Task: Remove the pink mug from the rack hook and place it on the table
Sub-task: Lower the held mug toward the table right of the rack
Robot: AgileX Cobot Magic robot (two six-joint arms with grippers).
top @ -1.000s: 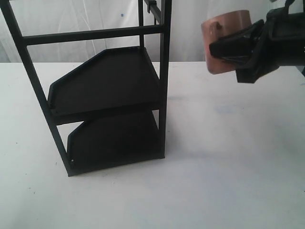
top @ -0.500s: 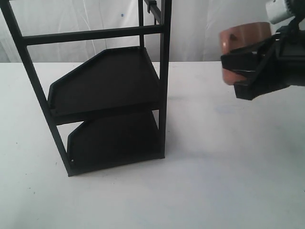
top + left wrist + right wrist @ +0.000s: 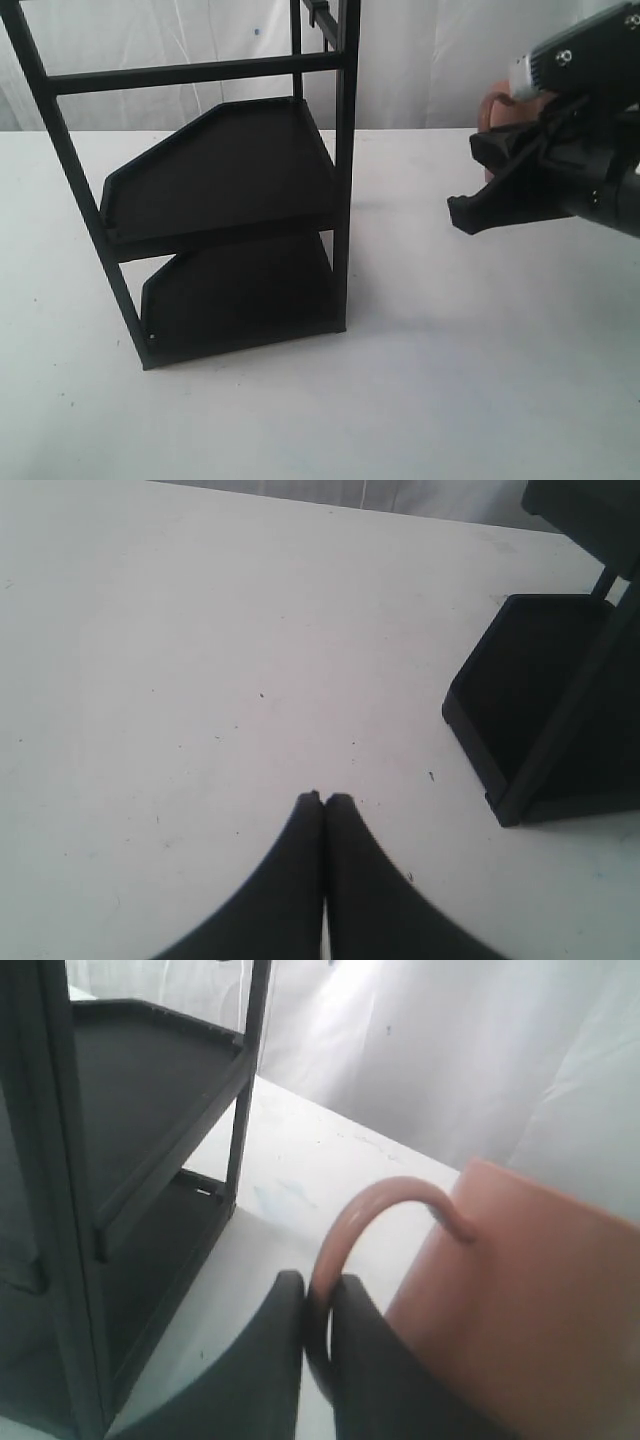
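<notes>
The pink mug hangs in the air, and my right gripper is shut on its loop handle. In the exterior view only a sliver of the pink mug shows behind the right gripper, at the right, above the white table and clear of the rack. The rack hook at the top of the black frame is bare. My left gripper is shut on nothing, just above the table.
The tall black rack with two angular tray shelves stands left of centre on the table. A corner of its lower tray lies beside the left gripper. White cloth hangs behind the table.
My right gripper has carried the mug rightward and down, away from the rack, and turned, so the mug is now mostly hidden behind it.
</notes>
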